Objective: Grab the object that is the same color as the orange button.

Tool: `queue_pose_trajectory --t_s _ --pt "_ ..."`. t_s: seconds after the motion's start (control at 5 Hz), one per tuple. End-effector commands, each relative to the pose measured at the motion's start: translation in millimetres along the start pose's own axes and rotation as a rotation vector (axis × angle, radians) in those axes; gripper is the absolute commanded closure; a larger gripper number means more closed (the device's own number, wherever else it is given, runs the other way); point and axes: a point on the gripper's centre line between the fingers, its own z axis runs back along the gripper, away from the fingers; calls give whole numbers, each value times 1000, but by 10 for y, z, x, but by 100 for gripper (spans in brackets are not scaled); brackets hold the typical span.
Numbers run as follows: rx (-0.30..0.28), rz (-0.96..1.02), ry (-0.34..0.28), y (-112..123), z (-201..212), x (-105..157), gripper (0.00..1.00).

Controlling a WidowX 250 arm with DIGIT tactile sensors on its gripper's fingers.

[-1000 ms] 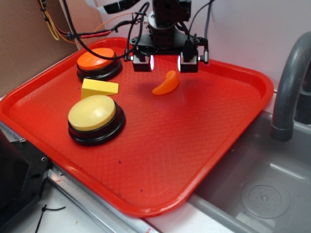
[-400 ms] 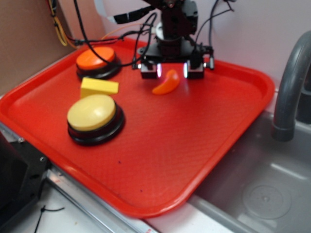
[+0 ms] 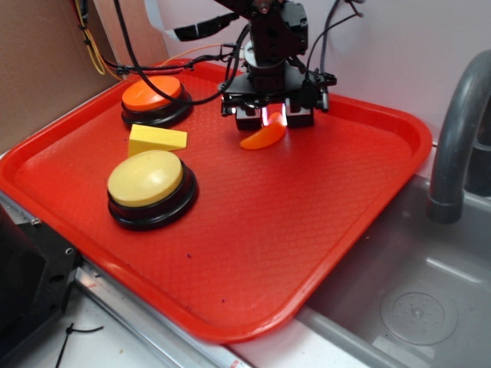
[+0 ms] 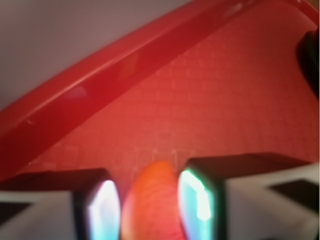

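I am working over the red tray (image 3: pixel 368 192), where the orange button (image 3: pixel 151 93) is sitting at the far left. My fingers (image 3: pixel 272 119), spread wide a second ago, are now clamping on the orange crescent (image 3: pixel 262 136) near the tray's back edge, so the grab is looking nearly made; lifting is what remains.

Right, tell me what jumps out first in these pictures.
The gripper at the far side of the red tray, its fingers closed around a small orange wedge. On the tray's left sit an orange button, a yellow button and a yellow block between them.
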Motion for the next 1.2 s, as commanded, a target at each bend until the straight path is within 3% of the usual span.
queue_pose_trajectory --t_s 0.0,0.2,0.6,0.8,1.0 --pt "-75 31 22 147 146 100 100" --pt "-54 0 -25 146 214 157 100" --pt "-90 -108 -27 220 953 364 100" --pt "-136 -161 47 258 1242 424 100" --pt "-221 -204 46 395 1639 464 100"
